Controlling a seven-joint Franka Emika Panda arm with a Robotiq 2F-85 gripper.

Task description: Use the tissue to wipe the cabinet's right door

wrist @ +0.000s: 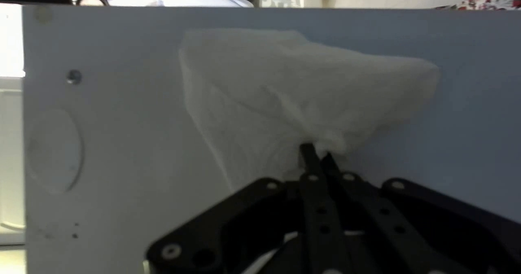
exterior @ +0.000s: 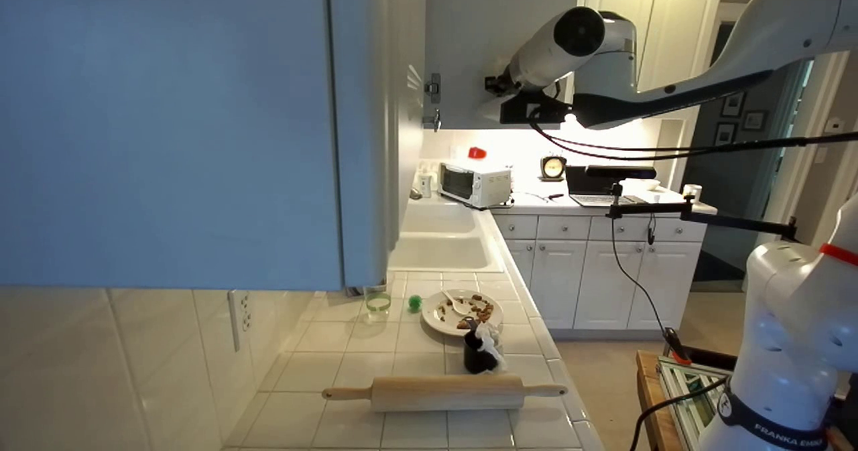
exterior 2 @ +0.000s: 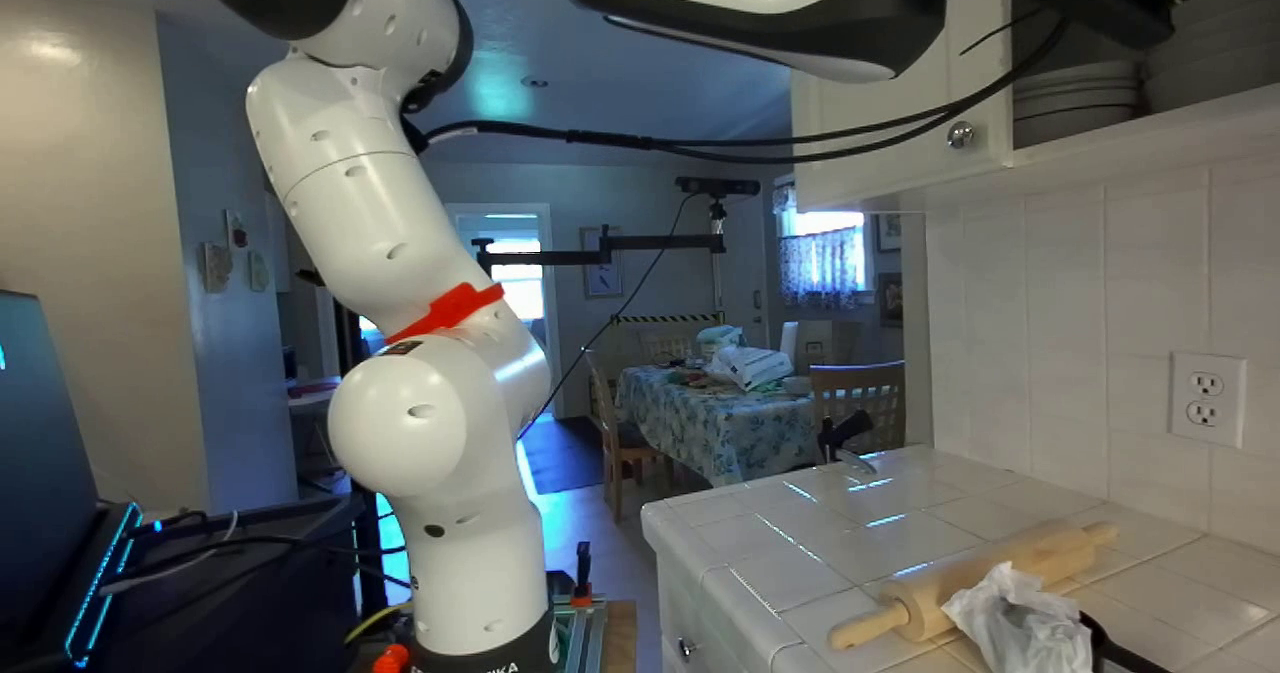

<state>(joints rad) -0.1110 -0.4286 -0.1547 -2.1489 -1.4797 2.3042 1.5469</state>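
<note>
My gripper is shut on the white tissue, its fingertips pinching a bunched spot. From there the tissue fans out over the cabinet's right door, a flat grey panel, and appears to lie against it. In an exterior view, the same door hangs open, hinge hardware along its edge. There the gripper is at its lower half, pointing at the surface; the tissue cannot be made out in that view. An exterior view cuts off the hand at its top right corner, so the fingers do not show there.
A large blue-grey panel fills the near side. Below stand a rolling pin, a black cup with crumpled white material, a plate of food scraps and a glass. Stacked plates sit inside the cabinet.
</note>
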